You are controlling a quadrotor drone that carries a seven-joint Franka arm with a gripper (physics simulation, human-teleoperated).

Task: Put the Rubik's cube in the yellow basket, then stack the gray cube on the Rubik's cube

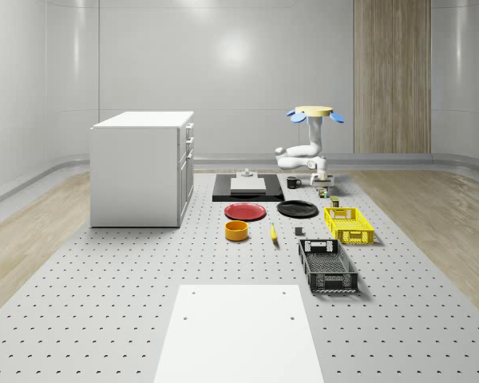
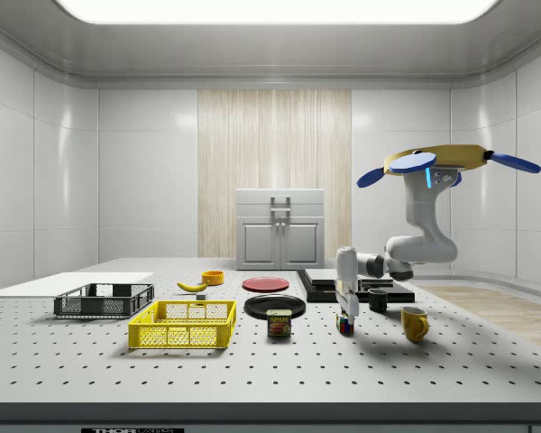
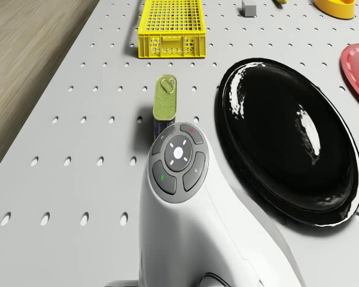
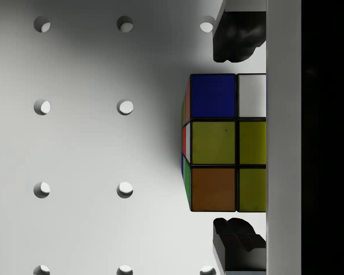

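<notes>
Pincer: open. Straddles the Rubik's cube, one dark fingertip off each of two opposite faces, with a narrow gap showing on both sides. No contact visible.

Rubik's cube: sits on the perforated counter, directly under the pincer. In the side view, shows at counter level below the pincer, between the tin can and the yellow mug. Glossy squares with black seams; blue, white, yellow and orange on the upward face, red and green on the side.

Drone: hovers above the counter at the side view's right, roughly over the yellow mug. Yellow disc body, blue rotors. Carries the white arm, bent down and toward the side view's left to the cube.

Yellow basket: lattice-walled rectangular plastic crate, well apart from the cube, beyond the tin can toward the side view's left.

Gray cube: small plain block, lies between the banana and the yellow basket in the whole-scene view.

Tin can in the drone view: rectangular, rounded corners, pull-tab lid, just beside the arm's wrist. Next to it, glossy black plate, round and shallow.
</notes>
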